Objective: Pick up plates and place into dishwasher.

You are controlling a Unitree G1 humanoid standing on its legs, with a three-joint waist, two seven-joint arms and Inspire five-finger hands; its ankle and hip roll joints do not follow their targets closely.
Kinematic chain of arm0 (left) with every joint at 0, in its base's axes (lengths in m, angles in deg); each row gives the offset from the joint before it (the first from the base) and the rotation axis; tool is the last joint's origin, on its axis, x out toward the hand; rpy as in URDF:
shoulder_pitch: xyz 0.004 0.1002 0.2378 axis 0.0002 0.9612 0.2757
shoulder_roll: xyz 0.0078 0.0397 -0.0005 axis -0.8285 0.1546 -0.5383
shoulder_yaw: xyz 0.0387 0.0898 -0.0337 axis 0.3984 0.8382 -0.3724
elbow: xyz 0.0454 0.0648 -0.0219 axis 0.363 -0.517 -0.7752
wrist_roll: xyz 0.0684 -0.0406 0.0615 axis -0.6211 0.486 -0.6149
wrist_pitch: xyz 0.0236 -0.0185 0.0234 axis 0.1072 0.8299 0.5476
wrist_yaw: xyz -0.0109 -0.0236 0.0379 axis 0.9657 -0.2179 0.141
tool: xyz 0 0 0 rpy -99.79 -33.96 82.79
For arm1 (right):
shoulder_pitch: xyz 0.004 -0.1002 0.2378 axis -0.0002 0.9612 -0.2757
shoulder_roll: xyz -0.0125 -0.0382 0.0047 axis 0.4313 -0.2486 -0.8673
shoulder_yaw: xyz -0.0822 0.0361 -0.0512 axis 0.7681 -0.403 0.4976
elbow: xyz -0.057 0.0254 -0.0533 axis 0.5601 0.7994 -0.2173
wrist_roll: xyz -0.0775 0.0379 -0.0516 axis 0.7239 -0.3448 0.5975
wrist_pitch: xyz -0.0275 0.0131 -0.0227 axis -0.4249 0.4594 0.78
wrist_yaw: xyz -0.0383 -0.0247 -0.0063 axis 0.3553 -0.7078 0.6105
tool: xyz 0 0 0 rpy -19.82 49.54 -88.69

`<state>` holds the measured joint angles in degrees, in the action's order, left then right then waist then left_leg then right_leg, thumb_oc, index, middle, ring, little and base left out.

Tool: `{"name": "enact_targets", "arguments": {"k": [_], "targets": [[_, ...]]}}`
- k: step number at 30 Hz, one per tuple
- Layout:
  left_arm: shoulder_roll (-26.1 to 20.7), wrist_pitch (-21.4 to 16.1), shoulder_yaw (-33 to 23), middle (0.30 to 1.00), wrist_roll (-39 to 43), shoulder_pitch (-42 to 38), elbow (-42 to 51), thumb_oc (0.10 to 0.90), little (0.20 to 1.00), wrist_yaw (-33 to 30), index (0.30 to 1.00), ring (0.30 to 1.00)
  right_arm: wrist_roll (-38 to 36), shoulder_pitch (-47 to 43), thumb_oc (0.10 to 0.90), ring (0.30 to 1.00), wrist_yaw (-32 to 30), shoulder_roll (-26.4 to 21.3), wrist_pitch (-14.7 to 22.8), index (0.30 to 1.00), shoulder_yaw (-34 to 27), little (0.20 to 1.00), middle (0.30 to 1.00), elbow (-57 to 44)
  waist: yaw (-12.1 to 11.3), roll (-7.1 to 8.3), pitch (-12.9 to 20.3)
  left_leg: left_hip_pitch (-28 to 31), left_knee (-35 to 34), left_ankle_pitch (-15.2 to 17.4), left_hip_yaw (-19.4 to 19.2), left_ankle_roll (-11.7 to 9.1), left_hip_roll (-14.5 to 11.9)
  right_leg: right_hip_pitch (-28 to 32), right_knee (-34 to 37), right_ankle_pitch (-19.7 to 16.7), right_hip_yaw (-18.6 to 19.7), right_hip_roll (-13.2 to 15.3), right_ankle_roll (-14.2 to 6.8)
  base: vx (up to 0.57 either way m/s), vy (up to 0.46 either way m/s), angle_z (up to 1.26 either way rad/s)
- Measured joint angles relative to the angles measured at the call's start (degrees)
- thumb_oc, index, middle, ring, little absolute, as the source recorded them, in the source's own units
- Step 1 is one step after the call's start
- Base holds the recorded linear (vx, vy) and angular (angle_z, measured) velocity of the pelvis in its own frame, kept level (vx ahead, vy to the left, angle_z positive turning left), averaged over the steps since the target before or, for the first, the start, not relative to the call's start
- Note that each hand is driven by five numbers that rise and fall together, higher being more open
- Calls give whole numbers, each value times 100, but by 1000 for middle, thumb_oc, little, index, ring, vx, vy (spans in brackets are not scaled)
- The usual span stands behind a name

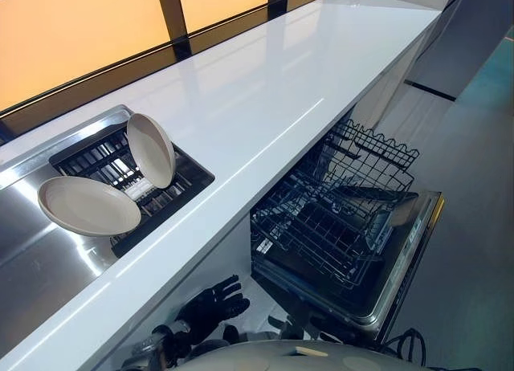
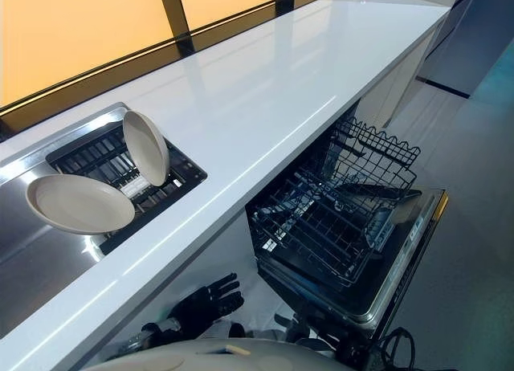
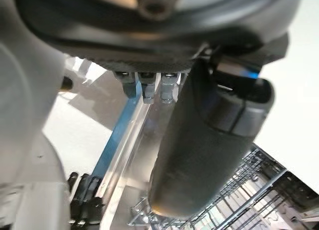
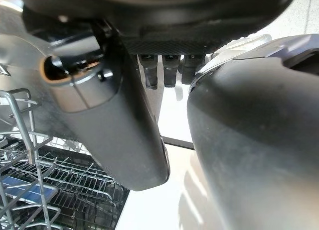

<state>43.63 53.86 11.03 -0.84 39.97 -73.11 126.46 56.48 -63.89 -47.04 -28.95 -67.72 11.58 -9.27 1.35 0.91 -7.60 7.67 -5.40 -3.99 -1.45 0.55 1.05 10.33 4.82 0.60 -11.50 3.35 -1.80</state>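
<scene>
Left eye view: two cream plates were seen in the black dish rack (image 1: 181, 172) set in the steel sink (image 1: 32, 267) at the left end of the white table (image 1: 265, 90). The flat plate (image 1: 87, 205) lay tilted over the rack's near corner, overhanging the sink. The upright plate (image 1: 151, 149) leaned on edge in the slots. The left robot hand (image 1: 210, 302) was seen low, below the table edge, fingers loosely spread, nothing held.

Risks, as judged: the flat plate could be tipped into the sink if its overhanging rim is pressed. The upright plate could be knocked over by a reach across it. The table edge could be clipped as the hand rises from below.

Right eye view: the dishwasher (image 2: 401, 250) stood open under the table, door down, lower wire rack (image 2: 321, 226) pulled out and empty of plates. A plate could be caught on the tines if brought in too flat. The table was glossy and bare, so a plate set down there would slide easily. Amber window panels (image 2: 80, 34) ran behind it, and pale floor (image 2: 474, 226) lay to the right.

Left wrist view: the left thumb (image 3: 199, 150) was seen extended, nothing in grasp, wire rack beyond.

Right wrist view: the right robot hand (image 4: 164, 65) was seen with fingers slack, thumb (image 4: 114, 125) out, empty, beside the open dishwasher door.
</scene>
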Motion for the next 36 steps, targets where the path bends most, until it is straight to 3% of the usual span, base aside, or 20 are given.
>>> {"name": "enact_targets", "arguments": {"k": [5,10,13,19,25,29,32,35,36], "targets": [[-99,1183,-170,900,600,120,1277,800,900,1391,900,900,131,10,800,900,138,-98,-43,900,-121,900,900,-36,-13,-83,-38,-16,-1,1,2,1,3,-8,16,-8,2,5,-11,-16,23,0],[214,1866,-235,900,1104,158,2053,800,900,3055,900,900,197,91,800,900,255,-160,3,900,-249,900,900,23,-73,-190,11,-19,-1,16,4,-4,3,-6,35,-10,8,1,-9,0,0,0],[335,1879,-157,900,1351,93,2316,800,900,3843,900,900,219,99,800,900,259,-160,42,900,-244,900,900,37,-62,-199,26,-18,-1,17,4,-3,4,-5,35,-10,8,-1,-9,0,0,0],[225,1857,459,900,2138,-6,2934,800,900,3930,900,900,335,93,800,900,321,-149,162,900,-214,900,900,74,19,-179,36,-14,0,18,-9,-3,6,-9,35,-11,20,1,-11,0,0,0],[137,1771,1149,900,3544,-361,3783,800,900,3938,900,900,378,17,800,900,338,-146,241,900,-82,900,900,164,41,-129,19,8,0,27,-84,5,3,-11,34,-37,100,-2,-22,3,-6,-6],[184,1278,1317,900,4485,-757,4397,800,900,3882,900,900,431,-61,800,900,336,-91,252,900,59,900,900,177,100,-38,40,20,1,31,-132,9,0,-10,34,-55,147,-3,-25,-2,-19,-6],[175,103,1347,900,4579,-942,4893,800,900,3128,900,900,431,-94,800,900,332,-42,253,900,83,900,900,225,141,33,77,18,-1,33,-132,8,2,-10,34,-54,148,0,-25,0,0,0],[231,-1462,1591,900,4264,-884,4858,800,900,1371,900,900,416,-128,800,900,318,-2,257,900,165,900,900,222,179,74,89,16,-1,38,-134,4,-9,-16,36,-53,158,-5,-25,-7,-6,-1],[257,-1729,1612,900,4084,-855,4799,800,900,1038,900,900,412,-130,800,900,318,0,259,900,165,900,900,221,194,73,89,17,0,41,-134,-1,-12,-17,37,-52,159,-6,-25,0,0,0]]}}
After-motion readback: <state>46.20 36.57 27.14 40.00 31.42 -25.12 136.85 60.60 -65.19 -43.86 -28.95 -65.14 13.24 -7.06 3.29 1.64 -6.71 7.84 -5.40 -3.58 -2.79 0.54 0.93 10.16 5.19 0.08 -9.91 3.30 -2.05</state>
